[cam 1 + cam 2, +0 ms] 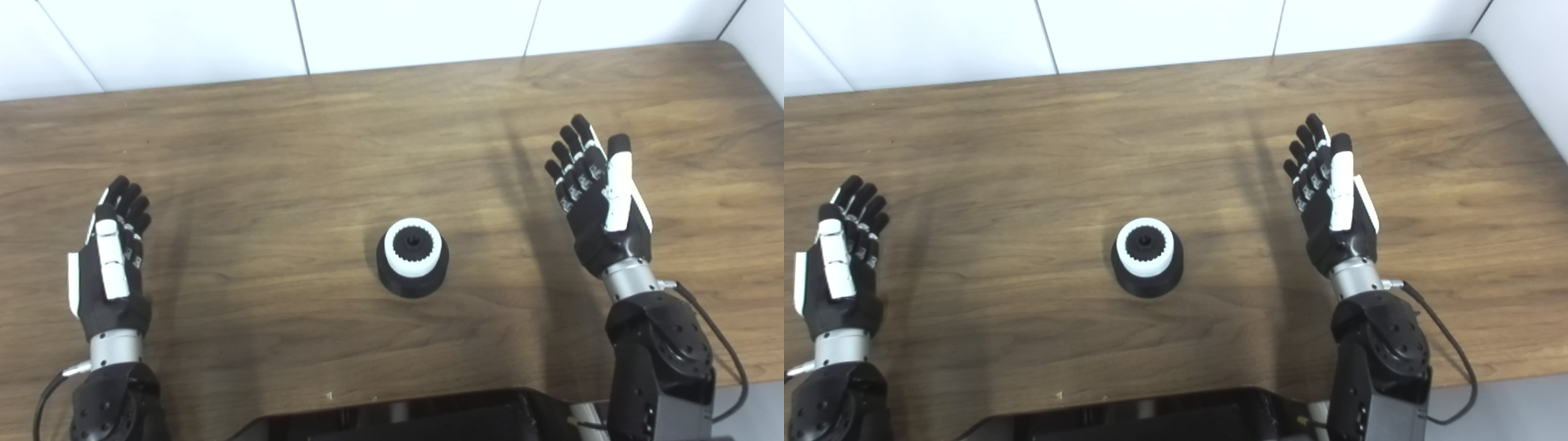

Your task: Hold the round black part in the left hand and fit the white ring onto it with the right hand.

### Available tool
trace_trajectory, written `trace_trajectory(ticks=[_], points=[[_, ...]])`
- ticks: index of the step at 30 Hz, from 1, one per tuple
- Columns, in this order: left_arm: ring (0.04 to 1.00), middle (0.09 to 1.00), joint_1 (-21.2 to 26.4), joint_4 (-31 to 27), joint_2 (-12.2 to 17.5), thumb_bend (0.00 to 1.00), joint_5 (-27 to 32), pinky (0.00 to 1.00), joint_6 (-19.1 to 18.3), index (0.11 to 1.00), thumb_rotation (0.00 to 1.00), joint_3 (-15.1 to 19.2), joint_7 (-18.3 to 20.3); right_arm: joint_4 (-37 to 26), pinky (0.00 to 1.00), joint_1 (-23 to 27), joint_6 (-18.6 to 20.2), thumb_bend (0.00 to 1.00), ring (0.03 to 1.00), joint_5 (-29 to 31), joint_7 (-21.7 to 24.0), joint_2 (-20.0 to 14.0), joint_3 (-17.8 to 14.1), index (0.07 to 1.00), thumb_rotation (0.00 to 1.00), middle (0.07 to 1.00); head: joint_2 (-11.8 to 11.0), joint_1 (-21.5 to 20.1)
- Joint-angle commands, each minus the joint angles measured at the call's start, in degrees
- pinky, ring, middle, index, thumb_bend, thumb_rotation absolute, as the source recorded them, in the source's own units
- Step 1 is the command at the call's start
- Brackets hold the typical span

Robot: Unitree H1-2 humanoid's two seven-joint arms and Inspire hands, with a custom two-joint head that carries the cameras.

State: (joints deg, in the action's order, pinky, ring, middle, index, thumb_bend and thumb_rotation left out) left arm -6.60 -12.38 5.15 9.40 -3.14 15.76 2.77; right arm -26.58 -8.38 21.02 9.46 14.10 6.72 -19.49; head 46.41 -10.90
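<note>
My left hand (110,263) hovers over the wood-grain table (306,153), fingers spread and straight, holding nothing. My right hand (597,202) is the same: fingers apart, palm turned inward, empty. Both are matte black with glossy white plates and bare metal wrist cuffs.

Between them, well apart from either, stands the part (413,280), a squat black cylinder with a rounded lower edge, upright on the table. It lies to the right of my left hand and to the left of my right, a little nearer my body than my right fingertips. The ring (412,247), smooth and white, sits on its top, and a dark toothed centre shows inside it.
</note>
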Motion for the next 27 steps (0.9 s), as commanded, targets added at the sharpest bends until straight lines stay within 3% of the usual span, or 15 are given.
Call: trace_trajectory(ticks=[1,6,12,14,15,18,19,21,23,24,25,27], points=[[0.877,0.879,1.94,-0.01,0.34,0.55,-0.33,0.89,2.96,0.879,0.87,-0.42,-0.67,0.07,1.0,-1.58,-3.46,0.6,1.0,0.83,-0.33,-4.19,0.55,0.999,1.0,1.0,-0.33,0.19],[0.854,0.861,2.07,1.4,0.03,0.56,-1.14,0.88,4.08,0.861,0.87,-1.54,-1.25,2.77,1.0,-1.08,-5.93,0.6,1.0,0.9,-0.36,-5.01,0.83,1.0,1.0,1.0,-2.1,1.54],[0.853,0.855,2.33,3.57,-0.38,0.55,-2.56,0.87,6.38,0.844,0.86,-2.46,-2.15,6.19,1.0,-0.75,-9.59,0.59,1.0,-0.01,-1.01,-5.24,1.1,1.0,1.0,1.0,-5.84,2.65],[0.853,0.854,2.25,4.55,-0.47,0.53,-2.8,0.87,7.24,0.843,0.86,-2.65,-2.37,7.45,1.0,-0.82,-10.84,0.59,1.0,0.42,-0.93,-5.23,1.02,0.997,1.0,1.0,-8.34,3.72],[0.853,0.854,2.22,4.89,-0.48,0.52,-2.86,0.88,7.53,0.844,0.85,-2.74,-2.46,7.88,1.0,-0.85,-11.27,0.58,1.0,0.56,-0.9,-5.26,1.02,0.997,1.0,1.0,-8.34,3.72],[0.85,0.853,2.0,6.56,-0.63,0.49,-2.95,0.88,9.63,0.846,0.85,-3.05,-2.47,9.63,1.0,-1.15,-13.26,0.57,1.0,0.88,-0.59,-5.52,0.98,0.999,1.0,1.0,-11.21,5.19],[0.849,0.853,1.92,7.33,-0.73,0.49,-3.11,0.88,10.6,0.846,0.85,-3.24,-2.47,10.59,1.0,-1.23,-14.19,0.57,1.0,1.21,-0.34,-5.67,0.88,1.0,1.0,1.0,-13.43,6.32],[0.845,0.847,1.8,8.45,-1.07,0.44,-3.61,0.87,11.87,0.843,0.86,-3.47,-2.87,11.96,1.0,-1.31,-15.51,0.57,1.0,1.53,-0.19,-5.87,0.75,1.0,1.0,1.0,-14.58,6.95],[0.837,0.838,1.79,10.21,-1.52,0.4,-4.6,0.87,13.84,0.837,0.86,-3.8,-3.54,13.84,1.0,-1.23,-17.14,0.56,1.0,1.78,-0.07,-6.08,0.6,1.0,1.0,1.0,-18.43,8.79],[0.833,0.834,1.83,10.87,-1.63,0.39,-4.94,0.87,14.56,0.833,0.87,-3.95,-3.78,14.53,1.0,-1.16,-17.75,0.56,1.0,1.88,-0.03,-6.16,0.57,1.0,1.0,1.0,-18.43,8.79],[0.831,0.832,1.91,11.76,-1.77,0.38,-5.26,0.86,15.45,0.831,0.87,-4.15,-3.91,15.4,1.0,-1.02,-18.5,0.56,1.0,2.08,0.02,-6.21,0.53,1.0,1.0,1.0,-20.29,9.51],[0.835,0.835,2.23,13.42,-1.88,0.37,-5.69,0.86,16.86,0.833,0.87,-4.49,-4.08,17.16,1.0,-0.62,-20.12,0.57,1.0,2.25,0.06,-6.43,0.58,1.0,1.0,1.0,-21.87,10.26]])
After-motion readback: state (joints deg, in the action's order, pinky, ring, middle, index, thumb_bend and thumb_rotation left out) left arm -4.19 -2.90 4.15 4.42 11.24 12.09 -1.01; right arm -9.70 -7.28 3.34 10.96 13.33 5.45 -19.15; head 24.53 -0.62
